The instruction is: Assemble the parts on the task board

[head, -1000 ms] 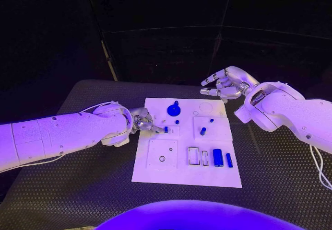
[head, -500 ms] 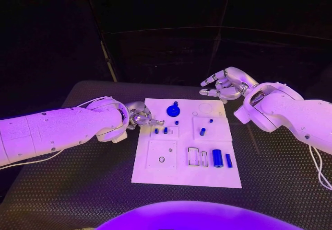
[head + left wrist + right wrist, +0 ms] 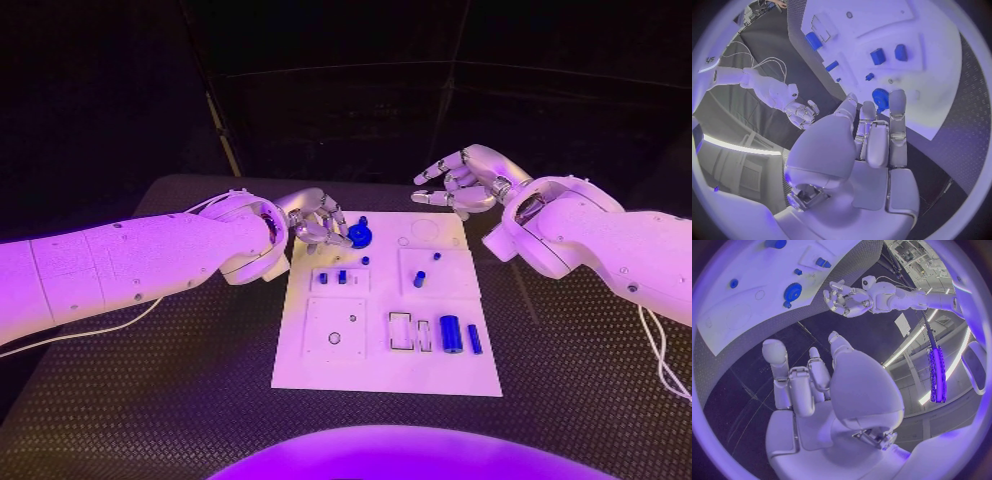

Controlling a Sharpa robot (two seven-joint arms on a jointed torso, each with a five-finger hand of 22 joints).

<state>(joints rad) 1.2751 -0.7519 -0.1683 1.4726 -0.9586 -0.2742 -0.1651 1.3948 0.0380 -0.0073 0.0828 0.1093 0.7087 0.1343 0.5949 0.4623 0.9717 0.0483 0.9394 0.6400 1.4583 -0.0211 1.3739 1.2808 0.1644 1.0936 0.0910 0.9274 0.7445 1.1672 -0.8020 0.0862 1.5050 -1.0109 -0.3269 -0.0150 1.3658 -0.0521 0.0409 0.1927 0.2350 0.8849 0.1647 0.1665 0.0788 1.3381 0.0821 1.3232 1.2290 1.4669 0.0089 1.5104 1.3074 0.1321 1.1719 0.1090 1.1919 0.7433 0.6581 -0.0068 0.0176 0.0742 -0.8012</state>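
The left hand (image 3: 315, 222) hovers at the far left corner of the task board (image 3: 387, 375), fingers loosely apart and holding nothing, its fingertips close to a round blue gear-like part (image 3: 359, 235). From above I cannot tell whether the fingers touch that part. The left wrist view settles it better: there the left hand's fingers (image 3: 877, 145) lie fairly straight, side by side, and the toothed blue disc (image 3: 880, 96) sits just past their tips, apparently apart from them.

The right hand (image 3: 459, 182) hangs over the counter (image 3: 173, 400) beyond the board's far right corner, fingers spread and curled a little, gripping nothing. Its own wrist view shows the palm bare and the fingers (image 3: 792, 385) parted, with the left hand (image 3: 844, 299) visible across the board.

The board is a white plate lying flat in the middle of the counter, with raised square pads and shallow recesses. Near its middle, two small blue pegs (image 3: 332, 277) stand side by side on a pad, and another short blue piece (image 3: 420, 280) stands to their right with a tiny one (image 3: 436, 256) beyond it. Nearer the robot, a thick blue cylinder (image 3: 450, 333) and a thin blue bar (image 3: 475, 338) lie beside two open rectangular slots (image 3: 410, 331). A square pad (image 3: 335, 328) with a small hole sits at the near left.
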